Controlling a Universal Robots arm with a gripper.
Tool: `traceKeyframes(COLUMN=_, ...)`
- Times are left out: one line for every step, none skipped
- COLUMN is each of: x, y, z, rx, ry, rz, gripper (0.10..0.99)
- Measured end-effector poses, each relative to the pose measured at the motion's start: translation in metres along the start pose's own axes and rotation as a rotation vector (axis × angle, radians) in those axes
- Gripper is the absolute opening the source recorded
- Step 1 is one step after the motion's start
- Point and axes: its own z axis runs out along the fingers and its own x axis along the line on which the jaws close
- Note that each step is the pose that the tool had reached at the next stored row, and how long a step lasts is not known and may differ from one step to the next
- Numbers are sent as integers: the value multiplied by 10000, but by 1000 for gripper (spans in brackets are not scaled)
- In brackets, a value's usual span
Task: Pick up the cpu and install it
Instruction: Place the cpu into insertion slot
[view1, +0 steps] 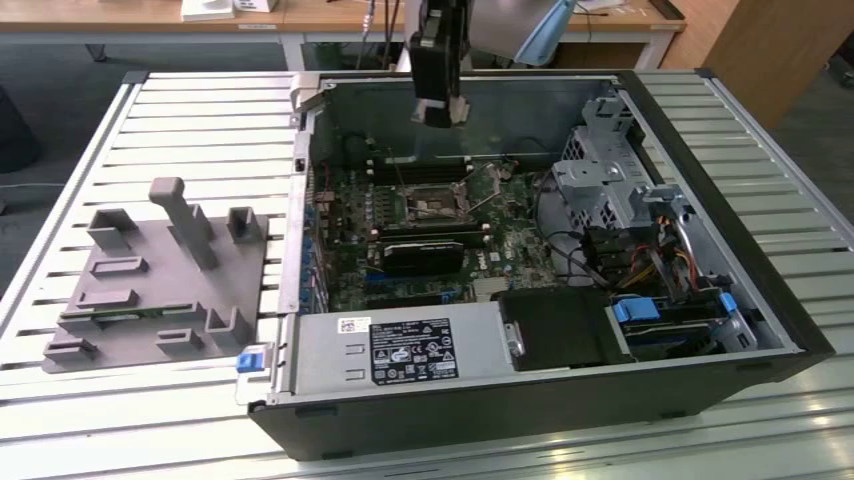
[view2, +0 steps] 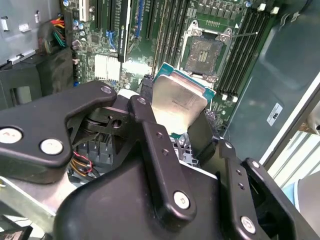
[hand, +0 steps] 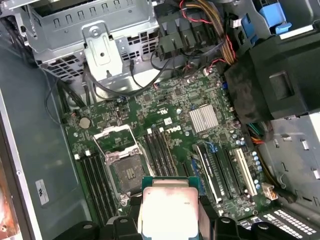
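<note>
Silvery cpu (view2: 177, 102): sat between the jaws with its metal top facing the cameras in both wrist views and a green rim showing along its far edge.
Jaws: closed on the cpu from two opposite sides, the black fingers (view2: 147, 125) pressed against its edges.
Arm (view1: 438, 60): hung over the open case (view1: 534, 400), its tip above the board (hand: 175, 120) and clear of it.
Socket (hand: 125, 172): lay uncovered on the board. The cpu (hand: 169, 210) hovered near it, off to one side and not touching.
Case: lay on its side on the slatted metal bench (view1: 200, 110), open side up.
Fixture (view1: 147, 290): grey plastic with upright posts, it sat on the bench at the exterior view's left of the case, well apart from the jaws.
</note>
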Motion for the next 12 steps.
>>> traceKeyframes(x=0, y=0, z=4, rx=-2, ry=4, rz=-132, gripper=533)
traceKeyframes(x=0, y=0, z=8, rx=-4, ry=10, rz=-308, gripper=533)
traceKeyframes(x=0, y=-1, z=12, rx=-7, ry=16, rz=-487, gripper=533)
traceKeyframes(x=0, y=-1, z=15, rx=-9, ry=23, rz=-667, gripper=533)
traceKeyframes(x=-1, y=-2, z=18, rx=-11, ry=30, rz=-840, gripper=533)
traceKeyframes(x=-1, y=-2, z=20, rx=-13, ry=39, rz=-1038, gripper=533)
traceKeyframes(x=-1, y=-2, z=23, rx=-15, ry=50, rz=-1216, gripper=533)
traceKeyframes(x=-1, y=-3, z=24, rx=-16, ry=62, rz=-1375, gripper=533)
traceKeyframes(x=-1, y=-4, z=25, rx=-16, ry=67, rz=-1467, gripper=533)
traceKeyframes(x=-1, y=-4, z=25, rx=-15, ry=71, rz=-1509, gripper=533)
traceKeyframes(x=-1, y=-4, z=26, rx=-16, ry=72, rz=-1522, gripper=533)
traceKeyframes(x=-1, y=-5, z=27, rx=-16, ry=72, rz=-1524, gripper=533)
